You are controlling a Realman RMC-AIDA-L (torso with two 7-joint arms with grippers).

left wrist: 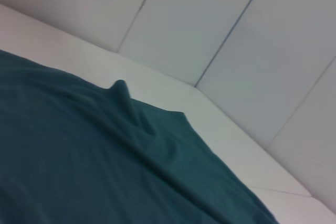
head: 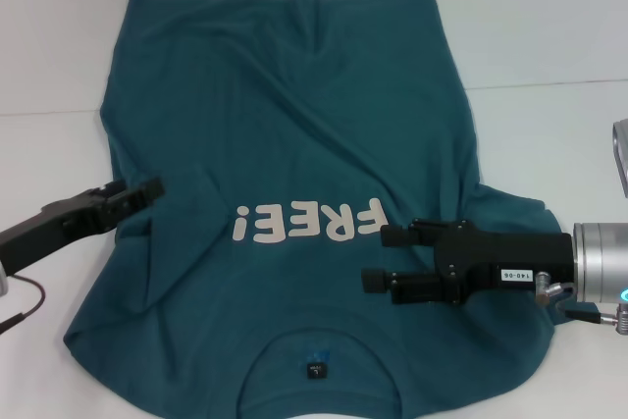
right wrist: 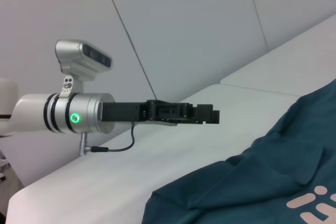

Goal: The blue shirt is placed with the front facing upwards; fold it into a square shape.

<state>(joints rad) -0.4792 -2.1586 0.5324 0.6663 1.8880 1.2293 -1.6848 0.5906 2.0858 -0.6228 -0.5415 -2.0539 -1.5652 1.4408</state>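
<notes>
The blue shirt lies lettering-up on the white tabletop (still rumpled), flanked by the left hand and right hand, fingers apart, seemingly poised to grip its sides for folding.

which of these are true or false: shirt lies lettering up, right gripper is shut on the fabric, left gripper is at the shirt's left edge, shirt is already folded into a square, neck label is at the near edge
1. The blue shirt lies with its FREE! lettering up. True.
2. The right gripper is shut on the fabric. False: its fingers are spread apart over the shirt, holding nothing.
3. The left gripper is at the shirt's left edge. True.
4. The shirt is already folded into a square. False: it lies spread out and wrinkled on the table.
5. The neck label is at the near edge. True.
</notes>
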